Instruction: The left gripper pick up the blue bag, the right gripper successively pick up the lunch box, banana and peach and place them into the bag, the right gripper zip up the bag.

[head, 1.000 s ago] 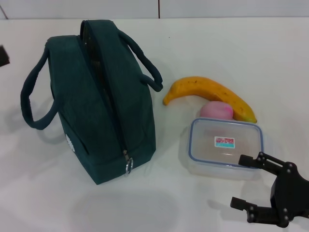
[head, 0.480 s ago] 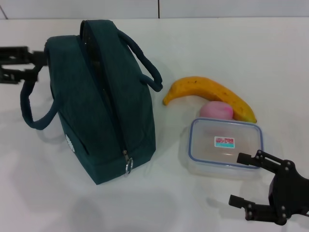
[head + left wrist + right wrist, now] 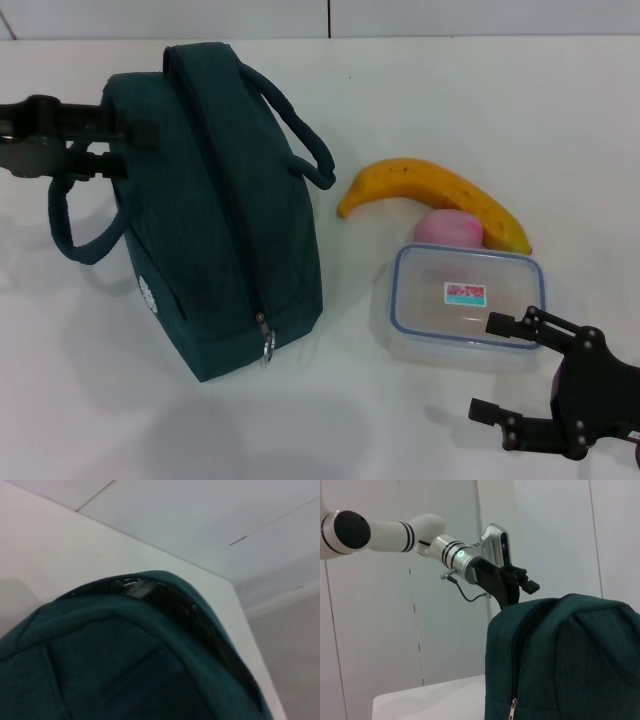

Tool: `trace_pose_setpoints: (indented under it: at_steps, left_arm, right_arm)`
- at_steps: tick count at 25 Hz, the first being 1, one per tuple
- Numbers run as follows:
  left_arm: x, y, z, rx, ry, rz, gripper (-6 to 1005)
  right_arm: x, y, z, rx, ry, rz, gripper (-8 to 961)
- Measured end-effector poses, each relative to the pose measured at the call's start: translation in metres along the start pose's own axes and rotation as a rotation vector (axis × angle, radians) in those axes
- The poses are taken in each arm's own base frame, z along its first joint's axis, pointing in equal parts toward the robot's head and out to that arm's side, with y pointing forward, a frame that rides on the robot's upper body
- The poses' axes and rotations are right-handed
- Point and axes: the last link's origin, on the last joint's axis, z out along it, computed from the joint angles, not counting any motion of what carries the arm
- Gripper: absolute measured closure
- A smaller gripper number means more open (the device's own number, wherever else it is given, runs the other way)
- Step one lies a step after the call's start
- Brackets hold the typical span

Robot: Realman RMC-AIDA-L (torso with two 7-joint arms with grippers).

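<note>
Upright on the white tabletop [image 3: 420, 110], the blue bag [image 3: 225, 230] is standing toward the robot's left, its zip running along the top ridge and ending in a ring pull [image 3: 267, 347] at the near end; one loop handle [image 3: 75, 215] is hanging on its left side and the other [image 3: 300, 140] is arching over its right side; the left pincer [image 3: 130, 150] is reaching in from the left edge and pressing against the bag's upper left flank above that handle, released; to the right, well apart from the bag, the banana [image 3: 435, 195] is lying curved, the peach [image 3: 449, 228] is sitting just in front of it, touching the far edge of the lunch box [image 3: 467, 300]; the right pincer [image 3: 505, 370] is hovering released, fingers spread, at the box's near right corner.
</note>
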Motion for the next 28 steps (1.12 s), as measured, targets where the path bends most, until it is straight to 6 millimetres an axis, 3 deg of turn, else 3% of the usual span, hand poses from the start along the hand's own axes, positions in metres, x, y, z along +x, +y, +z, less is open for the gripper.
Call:
trace_pose_setpoints:
  at_steps: [15, 20, 28]
  left_arm:
    - [0.009, -0.005, 0.012, 0.09, -0.016, 0.034, 127]
    - [0.008, -0.007, 0.014, 0.094, -0.015, 0.09, 336]
    - [0.009, -0.004, 0.014, 0.054, 0.024, 0.138, 510]
  right_arm:
    - [0.0, -0.001, 0.0, 0.006, 0.001, -0.002, 84]
    - [-0.001, -0.002, 0.0, 0.01, -0.004, -0.003, 84]
    - [0.0, -0.001, 0.0, 0.014, -0.004, 0.004, 84]
